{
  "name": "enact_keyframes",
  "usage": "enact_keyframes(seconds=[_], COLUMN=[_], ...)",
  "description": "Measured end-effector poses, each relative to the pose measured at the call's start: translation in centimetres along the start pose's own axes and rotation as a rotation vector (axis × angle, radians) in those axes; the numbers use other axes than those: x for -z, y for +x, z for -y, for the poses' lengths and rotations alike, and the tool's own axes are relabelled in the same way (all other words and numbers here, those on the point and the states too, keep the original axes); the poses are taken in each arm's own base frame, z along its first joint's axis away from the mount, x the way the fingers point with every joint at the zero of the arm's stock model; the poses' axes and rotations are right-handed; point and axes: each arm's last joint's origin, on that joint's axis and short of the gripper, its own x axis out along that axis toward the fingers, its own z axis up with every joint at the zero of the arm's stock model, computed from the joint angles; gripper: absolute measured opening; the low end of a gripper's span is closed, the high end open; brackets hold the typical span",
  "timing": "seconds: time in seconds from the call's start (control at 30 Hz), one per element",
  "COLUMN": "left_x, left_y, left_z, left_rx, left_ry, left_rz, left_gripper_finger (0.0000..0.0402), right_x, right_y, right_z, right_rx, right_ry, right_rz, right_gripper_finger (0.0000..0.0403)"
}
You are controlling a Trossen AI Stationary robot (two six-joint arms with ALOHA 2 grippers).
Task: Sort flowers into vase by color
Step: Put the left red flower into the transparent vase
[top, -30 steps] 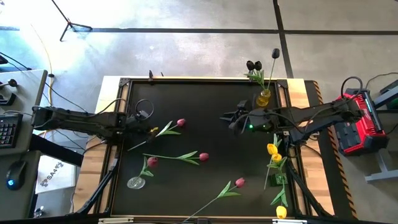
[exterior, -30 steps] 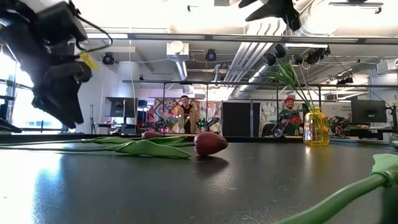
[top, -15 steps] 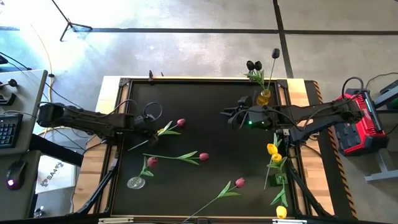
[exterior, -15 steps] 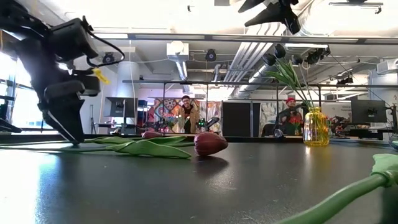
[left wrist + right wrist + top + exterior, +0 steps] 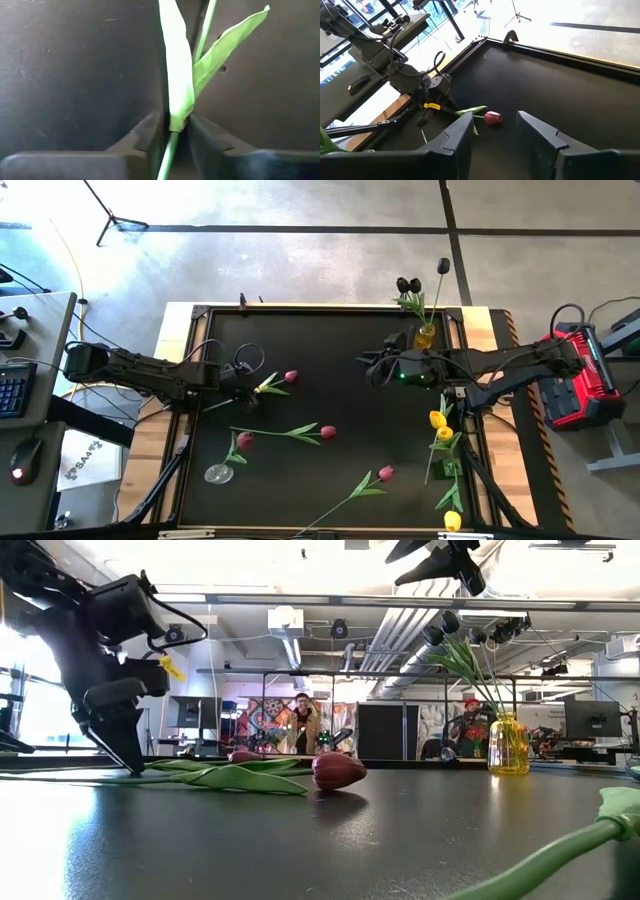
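- The pink tulip point(image 5: 290, 377) looks light and floppy: a thin wiry stem and soft leaves, easy to bend or let slip. Judged best held low on the stem, below the leaves.
- Left gripper point(image 5: 174, 131) stands down at the surface point(image 5: 340, 350), its fingers point(image 5: 145, 131) narrowed around that stem and a leaf base; whether the grip is firm cannot be told.
- It lies flat at the surface's left-centre, with a small magenta head and pale green leaves.
- Right gripper point(image 5: 366, 366) hovers near the yellow vase point(image 5: 425, 337), fingers apart, empty.
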Motion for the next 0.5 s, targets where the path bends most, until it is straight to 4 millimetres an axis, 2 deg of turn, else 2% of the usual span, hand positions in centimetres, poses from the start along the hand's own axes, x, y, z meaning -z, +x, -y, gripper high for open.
enact_keyframes(seconds=[0.1,0.17,0.37,0.5], left_x=[0.0,0.0,0.0,-0.4], left_y=[0.0,0.0,0.0,-0.8], left_z=[0.0,0.0,-0.1,-0.1], left_rx=[0.0,0.003,0.008,0.042], left_ry=[-0.012,-0.028,-0.173,-0.221], left_rz=[0.002,-0.002,0.0,0.018], left_gripper_finger=[0.0029,0.0009,0.0005,0.0002], right_x=[0.1,0.2,1.0,1.9], right_y=[0.0,0.0,-0.3,-0.9], right_z=[0.1,0.1,-0.2,-0.8], right_rx=[0.006,0.01,-0.008,-0.043], right_ry=[-0.007,-0.012,-0.013,0.023], right_rz=[-0.01,-0.018,-0.075,-0.123], right_gripper_finger=[0.0138,0.0138,0.0138,0.0138])
